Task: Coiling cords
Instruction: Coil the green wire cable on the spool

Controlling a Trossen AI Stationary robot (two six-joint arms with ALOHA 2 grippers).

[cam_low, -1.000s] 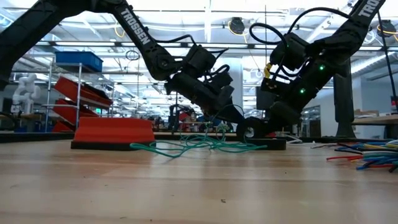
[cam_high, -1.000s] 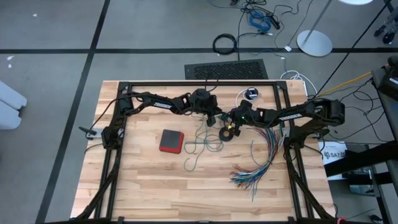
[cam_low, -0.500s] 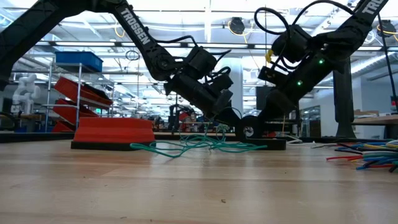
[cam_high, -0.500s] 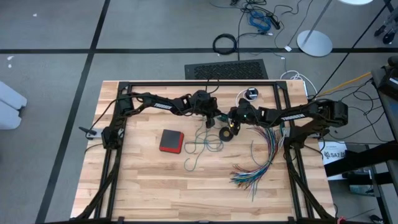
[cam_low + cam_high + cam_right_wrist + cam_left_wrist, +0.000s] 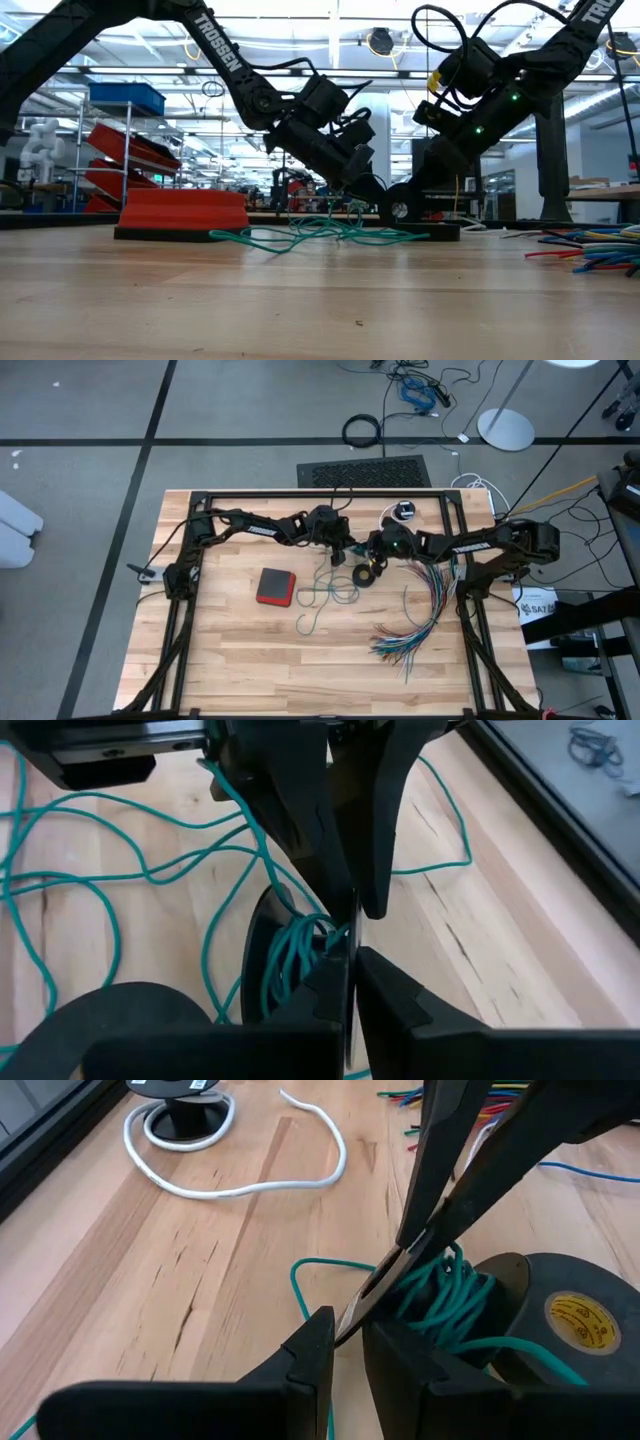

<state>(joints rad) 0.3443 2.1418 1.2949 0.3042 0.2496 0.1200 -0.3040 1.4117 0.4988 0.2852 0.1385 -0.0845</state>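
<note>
L claw [image 5: 347,1342] and R claw [image 5: 350,960] are meeting tip to tip mid-worktop [image 5: 230,650], both pinching the rim of the black spool the green cord [image 5: 322,592] is wound on. White cord [image 5: 240,1178] is lying apart, near the back edge.

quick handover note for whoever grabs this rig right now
Left gripper: nearly shut on the rim of the teal-green cord's black spool, mid-table by the black tape ring.
Right gripper: shut, tips meeting the left's at the same spool.
Done: a few teal loops wound on the spool.
Left: most of the teal cord lies loose on the table; the white cord with its round piece sits untouched at the far edge.
</note>
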